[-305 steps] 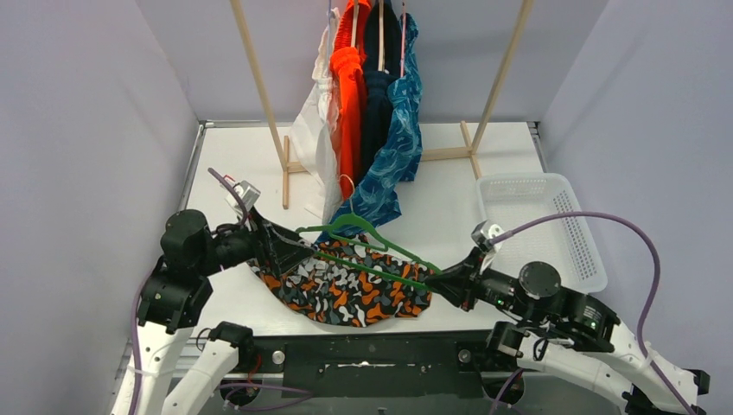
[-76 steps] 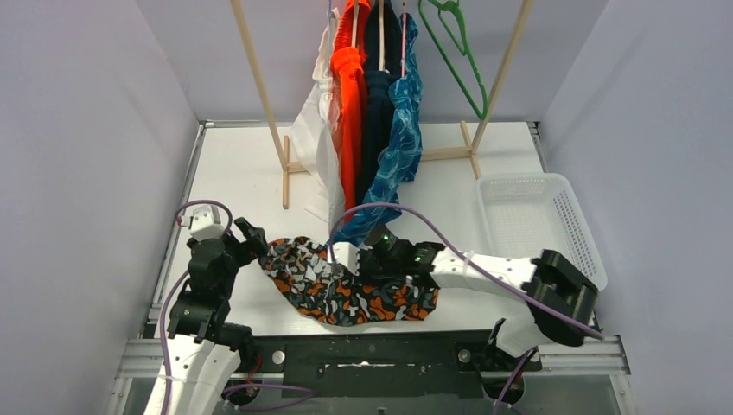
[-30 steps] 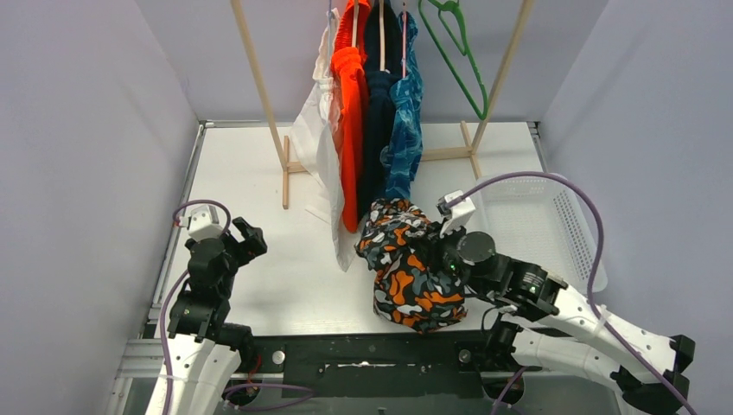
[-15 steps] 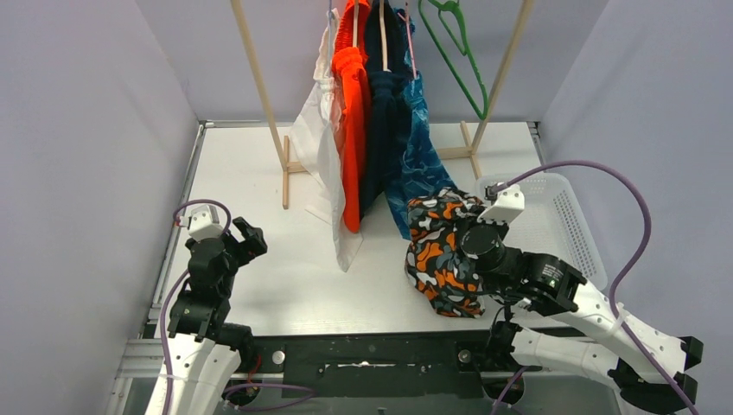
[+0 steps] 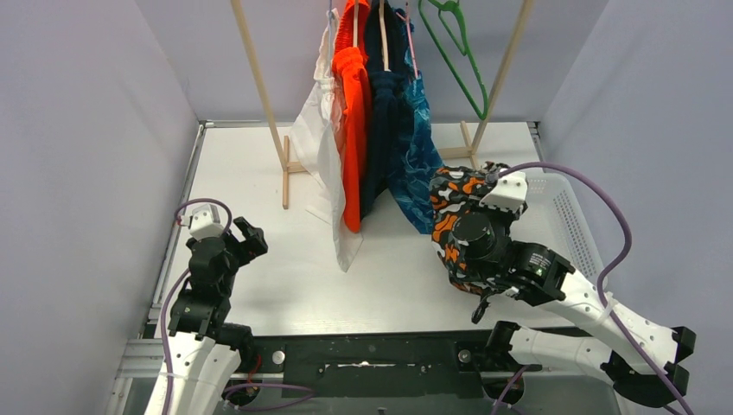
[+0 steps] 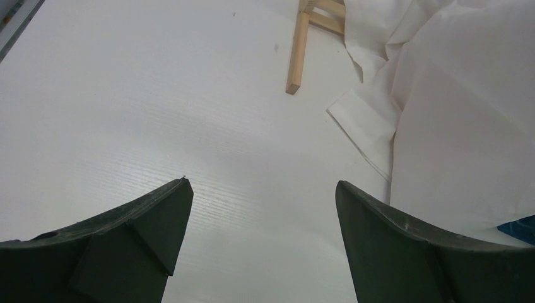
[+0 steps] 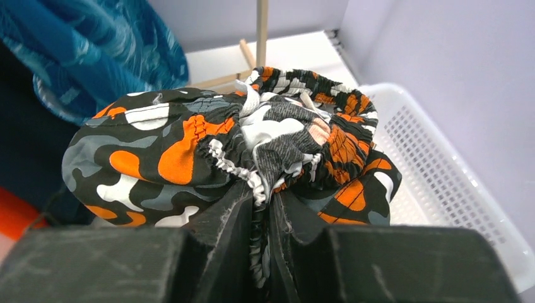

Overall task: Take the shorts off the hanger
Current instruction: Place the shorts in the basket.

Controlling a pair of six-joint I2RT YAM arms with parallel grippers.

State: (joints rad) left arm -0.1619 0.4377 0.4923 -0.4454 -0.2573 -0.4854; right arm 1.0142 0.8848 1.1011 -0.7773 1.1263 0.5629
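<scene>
Your top view looks down from behind the bases over the whole table (image 5: 251, 164). Left wrist sits low, facing far toward the white shorts (image 6: 460, 107). Right wrist is close on the camouflage shorts (image 7: 183, 145); top shares both.

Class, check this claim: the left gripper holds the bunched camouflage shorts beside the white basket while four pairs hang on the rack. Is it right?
No: the right gripper holds the camouflage shorts, as the right wrist view shows. The left gripper is open and empty.
</scene>
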